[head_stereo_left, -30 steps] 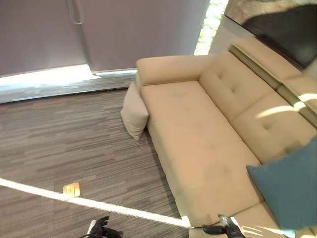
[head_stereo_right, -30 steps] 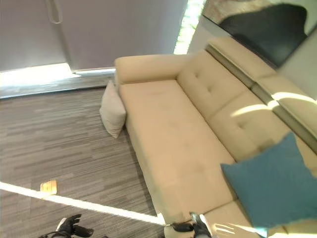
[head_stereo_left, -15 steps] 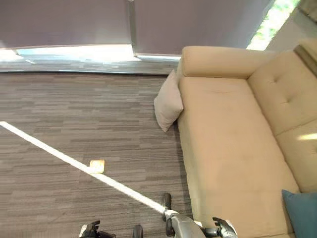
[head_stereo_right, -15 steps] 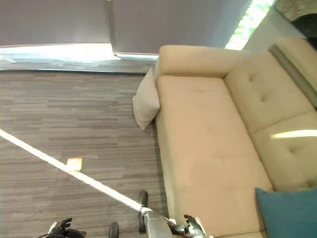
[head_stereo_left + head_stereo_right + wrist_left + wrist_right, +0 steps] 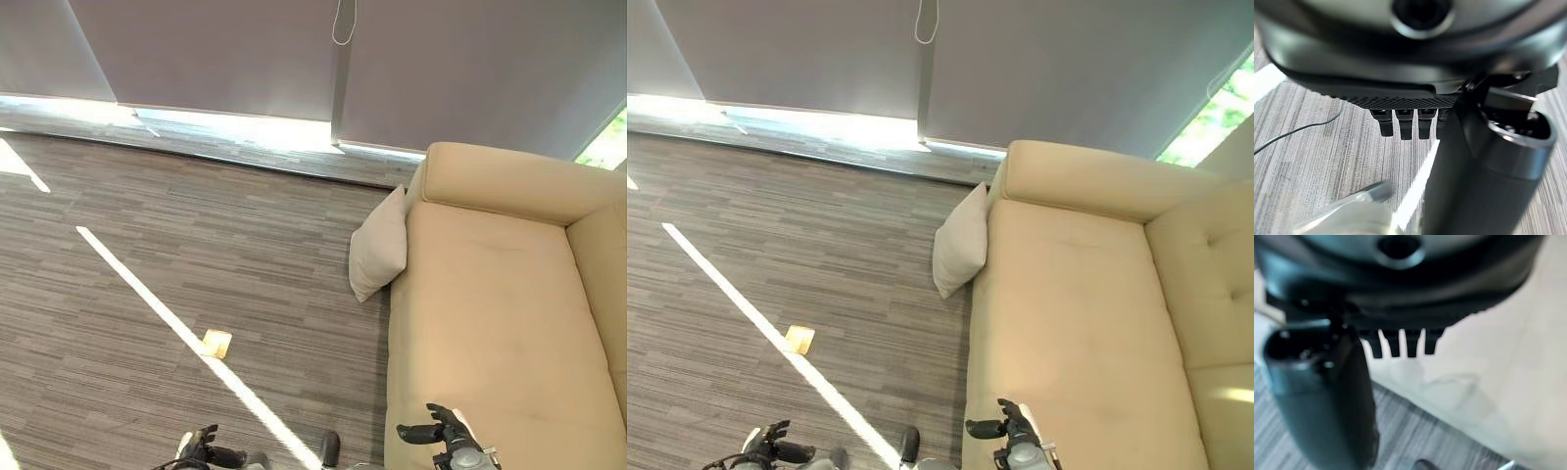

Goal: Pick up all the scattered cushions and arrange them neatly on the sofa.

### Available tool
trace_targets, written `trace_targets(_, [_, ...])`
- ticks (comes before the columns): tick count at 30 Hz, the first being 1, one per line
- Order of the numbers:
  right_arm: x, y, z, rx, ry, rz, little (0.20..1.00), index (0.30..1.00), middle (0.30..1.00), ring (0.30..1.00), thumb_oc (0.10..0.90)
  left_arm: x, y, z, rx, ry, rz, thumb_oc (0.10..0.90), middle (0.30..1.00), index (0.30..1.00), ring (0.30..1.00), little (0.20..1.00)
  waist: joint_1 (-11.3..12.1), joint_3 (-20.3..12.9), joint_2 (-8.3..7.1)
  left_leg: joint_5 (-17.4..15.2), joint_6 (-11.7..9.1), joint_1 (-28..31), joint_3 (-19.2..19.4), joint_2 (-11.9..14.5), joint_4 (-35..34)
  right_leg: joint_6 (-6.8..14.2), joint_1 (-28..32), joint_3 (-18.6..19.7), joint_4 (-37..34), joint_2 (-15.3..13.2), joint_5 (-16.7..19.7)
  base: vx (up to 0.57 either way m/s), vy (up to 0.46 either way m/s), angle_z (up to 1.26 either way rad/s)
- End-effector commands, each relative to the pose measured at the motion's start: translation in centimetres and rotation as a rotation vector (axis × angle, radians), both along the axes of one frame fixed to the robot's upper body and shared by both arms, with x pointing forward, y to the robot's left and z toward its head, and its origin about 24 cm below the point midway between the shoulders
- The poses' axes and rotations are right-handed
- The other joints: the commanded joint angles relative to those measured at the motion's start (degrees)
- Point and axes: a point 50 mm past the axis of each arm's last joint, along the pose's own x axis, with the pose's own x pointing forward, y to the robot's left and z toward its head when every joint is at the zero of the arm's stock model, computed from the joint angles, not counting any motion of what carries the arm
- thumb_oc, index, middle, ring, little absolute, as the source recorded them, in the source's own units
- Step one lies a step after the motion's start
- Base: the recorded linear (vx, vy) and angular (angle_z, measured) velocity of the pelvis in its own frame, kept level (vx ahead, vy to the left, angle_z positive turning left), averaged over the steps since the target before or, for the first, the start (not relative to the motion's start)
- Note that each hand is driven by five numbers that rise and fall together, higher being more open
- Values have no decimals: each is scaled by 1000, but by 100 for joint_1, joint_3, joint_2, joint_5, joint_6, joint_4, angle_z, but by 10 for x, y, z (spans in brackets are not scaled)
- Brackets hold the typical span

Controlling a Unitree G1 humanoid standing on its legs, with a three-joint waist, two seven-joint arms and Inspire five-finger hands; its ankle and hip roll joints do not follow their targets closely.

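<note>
In the left eye view a beige sofa (image 5: 500, 323) fills the right half of the frame, its padded armrest (image 5: 509, 181) running across the upper right. An off-white cushion (image 5: 380, 247) stands on edge on the floor in the middle of the frame, leaning against the sofa's front just below the armrest. A grey striped carpet (image 5: 147, 255) covers the left side, crossed by a bright diagonal strip of sunlight (image 5: 157, 304), with a small tan floor plate (image 5: 217, 343) beside that strip at lower centre. Grey roller blinds (image 5: 245, 54) span the top edge. The left hand (image 5: 206, 454) shows at the bottom edge left of centre, over the carpet, holding nothing. The right hand (image 5: 436, 433) sits at the lower right over the sofa seat, thumb pointing left, empty. In the left wrist view the left hand's fingers (image 5: 1405, 125) hang straight and side by side above the carpet. In the right wrist view the right hand's fingers (image 5: 1400, 343) likewise hang straight in a row over the sofa's pale seat edge.
</note>
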Motion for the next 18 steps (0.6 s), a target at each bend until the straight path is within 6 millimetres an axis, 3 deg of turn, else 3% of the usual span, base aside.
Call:
trace_targets(1, [-19,-13,-2,-58,29,-12,900,900,900,900,800,-13,27,5,82,33,18,800,900,900,900,900,29,-194,-171,135,202,-290,289,-44,163,936,-20,714,365,-277,-574,218,123,4])
trace_targets(3, [-22,-11,-3,-56,39,-11,900,900,900,900,800,-20,28,3,82,56,22,800,900,900,900,900,32,-222,-184,117,227,-285,475,6,232,936,56,684,382,-305,-605,134,110,4])
trace_targets(7, [-24,-8,-5,-59,56,1,900,900,900,900,800,-25,26,2,80,74,23,800,900,900,900,900,60,-288,-152,24,308,-129,417,-75,122,991,114,718,506,-374,-661,202,209,-16])
trace_targets(9, [-22,0,-7,-36,64,-3,900,900,900,900,800,-17,29,4,84,53,19,800,900,900,900,900,91,-282,-164,-189,548,154,396,-300,40,1207,-71,814,1396,-631,-490,239,336,-11])
trace_targets(10, [-22,0,-7,-36,64,-3,900,900,900,900,800,-17,29,4,84,53,19,800,900,900,900,900,91,-298,-161,-177,548,135,398,-296,35,1205,-92,815,1390,-627,-478,155,248,14])
trace_targets(12, [-15,6,-7,-15,50,5,900,900,900,900,800,-3,34,10,100,13,13,800,900,900,900,900,20,-152,-115,-240,721,296,275,-397,-37,1306,-620,1084,2504,-699,18,117,213,15])
trace_targets(16, [-12,10,-7,-8,40,15,900,900,900,900,800,4,36,13,109,-7,9,800,900,900,900,900,-68,-112,10,-327,764,523,152,-426,-171,1196,-1049,1203,2874,-551,-71,152,155,34])
trace_targets(18, [-13,10,-7,-11,48,21,900,900,900,900,800,3,35,12,105,-2,-1,800,900,900,900,900,-175,-132,32,-428,761,785,14,-555,-319,1121,-1233,1137,2279,-339,-235,308,112,31])
